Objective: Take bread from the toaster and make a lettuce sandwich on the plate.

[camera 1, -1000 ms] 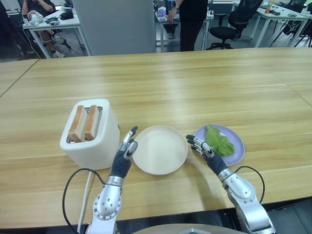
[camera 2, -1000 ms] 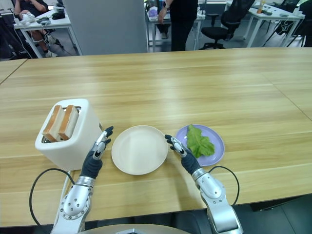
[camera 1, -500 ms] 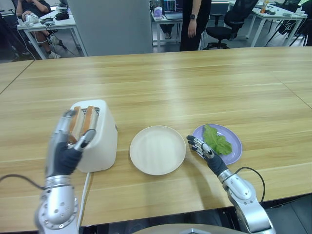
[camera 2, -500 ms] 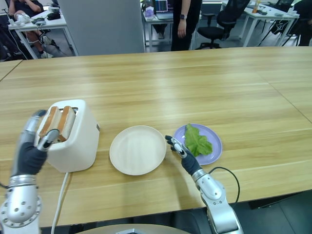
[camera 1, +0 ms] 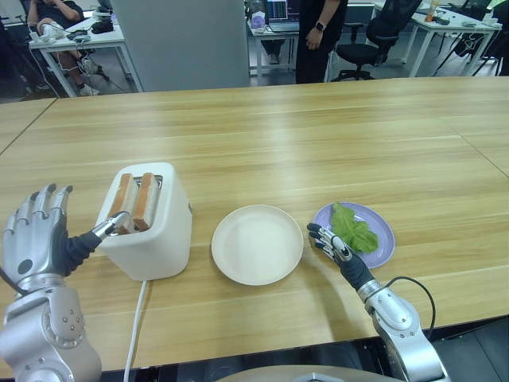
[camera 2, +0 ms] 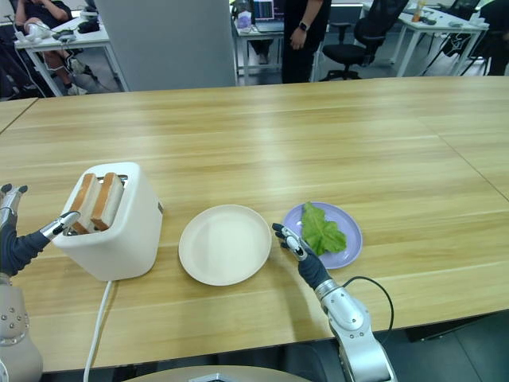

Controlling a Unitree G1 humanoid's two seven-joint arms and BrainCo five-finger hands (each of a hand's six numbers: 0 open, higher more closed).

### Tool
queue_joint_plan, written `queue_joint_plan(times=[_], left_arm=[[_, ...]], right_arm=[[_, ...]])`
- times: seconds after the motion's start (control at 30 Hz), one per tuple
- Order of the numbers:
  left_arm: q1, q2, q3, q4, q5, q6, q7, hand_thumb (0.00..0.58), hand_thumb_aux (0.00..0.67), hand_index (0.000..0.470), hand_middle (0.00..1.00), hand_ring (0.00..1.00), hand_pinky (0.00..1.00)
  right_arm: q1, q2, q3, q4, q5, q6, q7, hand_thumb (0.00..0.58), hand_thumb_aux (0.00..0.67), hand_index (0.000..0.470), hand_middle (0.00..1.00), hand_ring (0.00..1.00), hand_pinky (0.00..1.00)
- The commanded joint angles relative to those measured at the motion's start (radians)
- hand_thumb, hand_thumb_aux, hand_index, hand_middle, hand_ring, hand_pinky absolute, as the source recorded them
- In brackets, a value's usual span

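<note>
Two bread slices (camera 1: 132, 204) stand in the slots of the white toaster (camera 1: 159, 235) on the table (camera 1: 278, 135). The left hand (camera 1: 36, 235) is raised left of the toaster, fingers spread wide and holding nothing, one fingertip at the toaster's top edge. The right hand (camera 1: 332, 247) lies between the cream plate (camera 1: 257, 243) and the purple plate (camera 1: 387, 241) carrying lettuce (camera 1: 354, 231), fingers loosely extended, empty.

No lettering, number or sign can be read anywhere. The toaster (camera 1: 155, 239), the cream plate (camera 1: 257, 245) and the purple plate (camera 1: 386, 239) show plain, unmarked surfaces.
</note>
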Motion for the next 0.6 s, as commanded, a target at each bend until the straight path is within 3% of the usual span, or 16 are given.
queue_joint_plan(times=[0.03,0.3,0.6], left_arm=[[-0.014,0.032,0.001,0.048,0.079,0.018,-0.076,0.0,0.0,0.0,0.0,0.0,0.0],[-0.046,0.078,-0.028,0.111,0.219,-0.006,-0.143,0.0,0.0,0.0,0.0,0.0,0.0],[-0.081,0.046,-0.118,0.123,0.334,-0.062,-0.163,0.0,0.0,0.0,0.0,0.0,0.0]], right_arm=[[-0.002,-0.003,-0.019,-0.016,0.01,0.007,-0.002,0.0,0.0,0.0,0.0,0.0,0.0],[-0.011,-0.019,-0.058,-0.025,0.038,0.023,0.012,0.0,0.0,0.0,0.0,0.0,0.0],[-0.029,-0.033,-0.092,-0.027,0.061,0.039,0.022,0.0,0.0,0.0,0.0,0.0,0.0]])
